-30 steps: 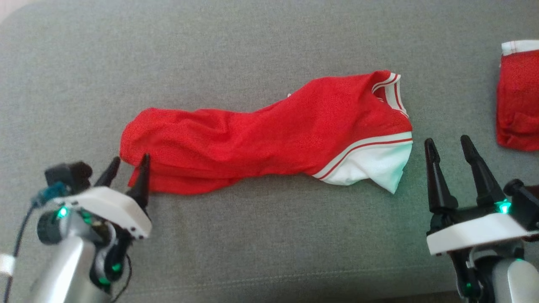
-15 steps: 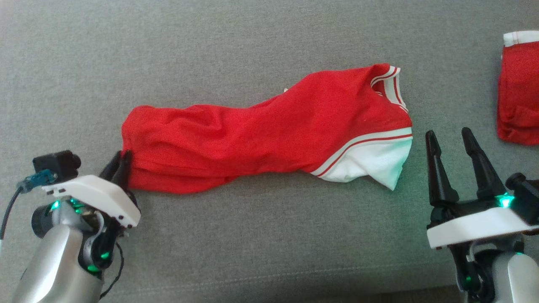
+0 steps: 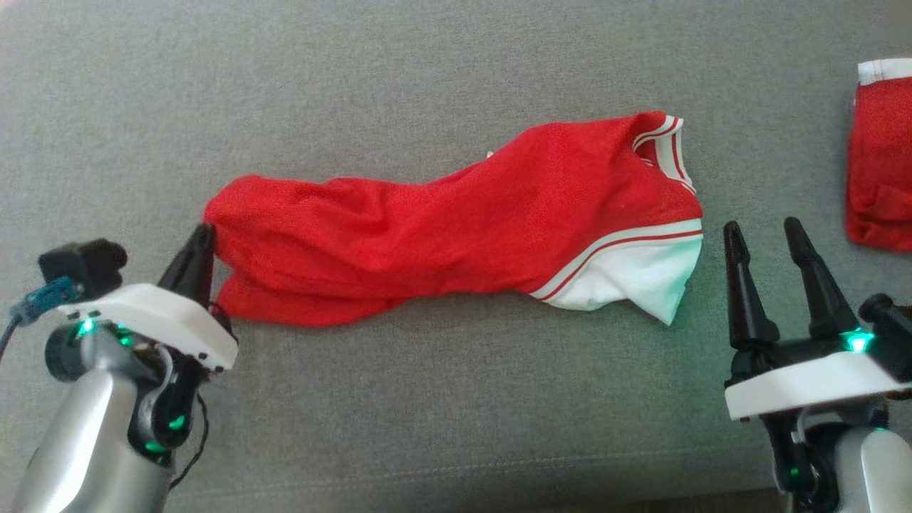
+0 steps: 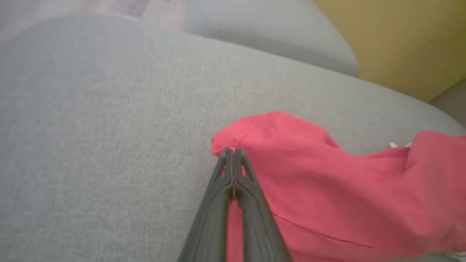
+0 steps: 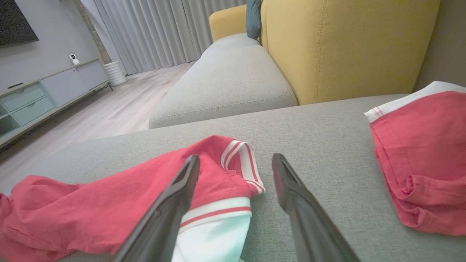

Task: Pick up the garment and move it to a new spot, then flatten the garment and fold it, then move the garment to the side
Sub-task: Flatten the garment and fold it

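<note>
- Left gripper [image 3: 201,239] clamps the left tip of the garment [image 3: 456,228], crumpled on the cushion [image 3: 456,399]; that thin bite could slip.
- Right gripper [image 3: 766,239] gapes empty beside its right end; one-sided lifting would bunch it.

The head camera looks steeply down on the grey cushion [image 3: 456,427] from behind both arms, with the left gripper [image 3: 202,235] at lower left and the right gripper [image 3: 762,226] at lower right. The left wrist camera sits low and close, facing the garment [image 4: 327,189] end at its own tips. The right wrist camera looks low across the cushion toward a yellow backrest [image 5: 346,47], sharing the striped collar [image 5: 244,163] just beyond its tips with the head view.
</note>
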Controlling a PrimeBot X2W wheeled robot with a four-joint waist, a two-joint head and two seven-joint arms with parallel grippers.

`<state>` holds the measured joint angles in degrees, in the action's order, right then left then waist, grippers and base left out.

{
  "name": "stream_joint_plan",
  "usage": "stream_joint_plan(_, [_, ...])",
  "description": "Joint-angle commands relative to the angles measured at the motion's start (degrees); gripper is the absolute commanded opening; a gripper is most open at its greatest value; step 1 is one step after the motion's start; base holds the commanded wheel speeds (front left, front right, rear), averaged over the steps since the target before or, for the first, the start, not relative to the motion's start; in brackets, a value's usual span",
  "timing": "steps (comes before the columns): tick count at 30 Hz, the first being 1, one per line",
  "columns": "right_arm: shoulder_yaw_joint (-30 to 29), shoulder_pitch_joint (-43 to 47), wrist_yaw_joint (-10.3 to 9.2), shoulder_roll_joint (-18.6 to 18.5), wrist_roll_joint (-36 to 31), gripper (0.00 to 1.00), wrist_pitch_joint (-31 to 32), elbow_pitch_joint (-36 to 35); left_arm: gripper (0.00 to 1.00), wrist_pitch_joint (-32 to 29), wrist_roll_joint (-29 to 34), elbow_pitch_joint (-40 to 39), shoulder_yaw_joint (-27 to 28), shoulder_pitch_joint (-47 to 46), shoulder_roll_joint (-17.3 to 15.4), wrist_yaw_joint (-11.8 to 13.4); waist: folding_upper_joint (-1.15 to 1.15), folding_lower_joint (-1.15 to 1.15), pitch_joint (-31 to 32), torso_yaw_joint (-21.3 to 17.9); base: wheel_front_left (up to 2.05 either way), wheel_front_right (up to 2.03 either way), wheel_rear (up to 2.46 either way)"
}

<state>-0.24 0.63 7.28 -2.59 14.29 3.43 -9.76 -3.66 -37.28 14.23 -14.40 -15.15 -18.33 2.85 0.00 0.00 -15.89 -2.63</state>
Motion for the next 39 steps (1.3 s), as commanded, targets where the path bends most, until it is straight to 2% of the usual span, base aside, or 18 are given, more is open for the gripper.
stream_joint_plan(1, [0.9, -1.7, 0.21, -0.3, 0.1, 1.00, -0.6, -1.7, 0.00, 1.2, 0.9, -3.1, 2.6, -0.5, -2.5, 0.7, 0.00, 0.00, 0.1, 0.0, 0.00, 0.00, 0.00])
stream_joint_plan(6, [0.7, 0.1, 0.21, -0.3, -0.8, 1.00, 1.3, 0.6, 0.00, 1.2, 1.8, -9.5, 2.8, 2.1, -3.2, 2.7, 0.00, 0.00, 0.4, 0.3, 0.00, 0.00, 0.00])
stream_joint_plan(12, [1.3, 2.2, 0.21, -0.7, 0.6, 1.00, 4.7, 7.3, 0.00, -0.2, 2.2, -14.8, 2.5, 4.5, -3.6, 4.5, 0.00, 0.00, -0.3, 0.8, 0.00, 0.00, 0.00])
stream_joint_plan(27, [7.1, -2.9, 0.21, -1.6, 2.4, 1.00, 4.0, 16.7, 0.00, -0.5, 2.1, -16.7, 2.1, 4.4, -3.5, 5.4, 0.00, 0.00, -2.2, 1.4, 0.00, 0.00, 0.00])
stream_joint_plan(28, [7.4, -3.3, 0.21, -1.8, 2.0, 0.47, 4.1, 17.4, 0.00, -0.4, 2.0, -16.7, 2.1, 4.4, -3.4, 5.4, 0.00, 0.00, -2.2, 1.4, 0.00, 0.00, 0.00])
stream_joint_plan(29, [7.7, -3.5, 0.21, -2.0, 1.8, 0.00, 4.2, 18.0, 0.00, 0.0, 2.0, -16.6, 2.2, 4.3, -3.3, 5.4, 0.00, 0.00, -2.2, 1.5, 0.00, 0.00, 0.00])
stream_joint_plan(33, [7.9, -4.2, 0.21, -2.5, 1.8, 0.00, 2.3, 17.6, 0.00, 1.9, 2.3, -16.6, 2.3, 4.0, -3.2, 4.9, 0.00, 0.00, -1.8, 1.6, 0.00, 0.00, 0.00])
stream_joint_plan(39, [7.0, -3.5, 0.21, -4.5, 2.9, 0.00, 0.6, 9.5, 0.00, 6.1, 4.1, -19.2, 2.9, 3.6, -3.5, 5.0, 0.00, 0.00, 0.2, 1.0, 0.00, 0.00, 0.00])
